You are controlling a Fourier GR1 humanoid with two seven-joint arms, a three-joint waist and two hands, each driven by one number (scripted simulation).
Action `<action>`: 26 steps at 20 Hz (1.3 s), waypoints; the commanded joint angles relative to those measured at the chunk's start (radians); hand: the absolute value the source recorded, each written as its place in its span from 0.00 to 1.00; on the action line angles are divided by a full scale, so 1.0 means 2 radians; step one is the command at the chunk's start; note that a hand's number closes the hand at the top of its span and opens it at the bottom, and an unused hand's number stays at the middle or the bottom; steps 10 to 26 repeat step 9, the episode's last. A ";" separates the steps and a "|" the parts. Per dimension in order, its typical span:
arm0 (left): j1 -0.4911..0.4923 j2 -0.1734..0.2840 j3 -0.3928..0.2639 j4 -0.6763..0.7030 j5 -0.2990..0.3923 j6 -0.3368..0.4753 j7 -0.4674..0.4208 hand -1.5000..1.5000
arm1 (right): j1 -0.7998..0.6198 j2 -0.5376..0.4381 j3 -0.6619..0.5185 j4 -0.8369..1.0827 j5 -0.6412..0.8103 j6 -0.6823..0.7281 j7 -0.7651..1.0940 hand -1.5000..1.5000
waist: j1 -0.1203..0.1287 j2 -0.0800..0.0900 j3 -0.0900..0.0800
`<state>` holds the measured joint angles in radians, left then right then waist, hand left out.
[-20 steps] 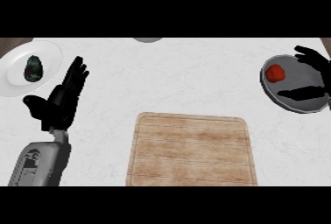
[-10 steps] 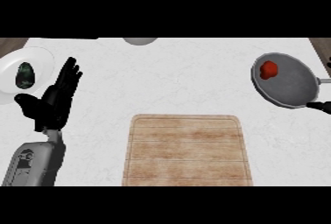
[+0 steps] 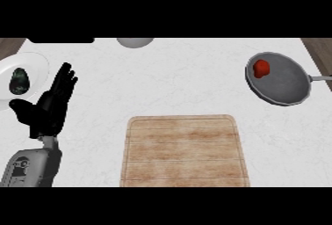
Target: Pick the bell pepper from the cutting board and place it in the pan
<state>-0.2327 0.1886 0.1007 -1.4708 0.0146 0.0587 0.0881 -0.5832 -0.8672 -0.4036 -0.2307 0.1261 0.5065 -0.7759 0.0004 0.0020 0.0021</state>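
Observation:
A red bell pepper [image 3: 261, 68] lies inside the grey pan [image 3: 288, 90] at the right of the counter, near the pan's upper left rim. The pan's handle [image 3: 320, 78] runs off to the right edge. The wooden cutting board [image 3: 185, 150] lies bare at the lower middle. My left hand [image 3: 48, 107] rests open at the left, fingers up, apart from the board. My right hand shows nowhere in the view.
A white plate [image 3: 35, 66] at the far left holds a dark avocado [image 3: 19, 81], just above my left hand. A grey rounded object [image 3: 135, 42] sits at the counter's far edge. Wooden strips show at both upper corners.
My right hand has let go of the pepper in the pan and withdrawn out of the view to the right. The left hand stays in the same pose.

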 commanded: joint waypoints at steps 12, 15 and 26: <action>0.017 -0.005 -0.002 -0.016 -0.005 0.004 0.000 0.50 | 0.097 -0.036 0.010 -0.074 -0.028 0.104 -0.056 0.00 | -0.001 -0.002 0.000; 0.017 -0.005 -0.002 -0.016 -0.005 0.004 0.000 0.50 | 0.097 -0.036 0.010 -0.074 -0.028 0.104 -0.056 0.00 | -0.001 -0.002 0.000; 0.017 -0.005 -0.002 -0.016 -0.005 0.004 0.000 0.50 | 0.097 -0.036 0.010 -0.074 -0.028 0.104 -0.056 0.00 | -0.001 -0.002 0.000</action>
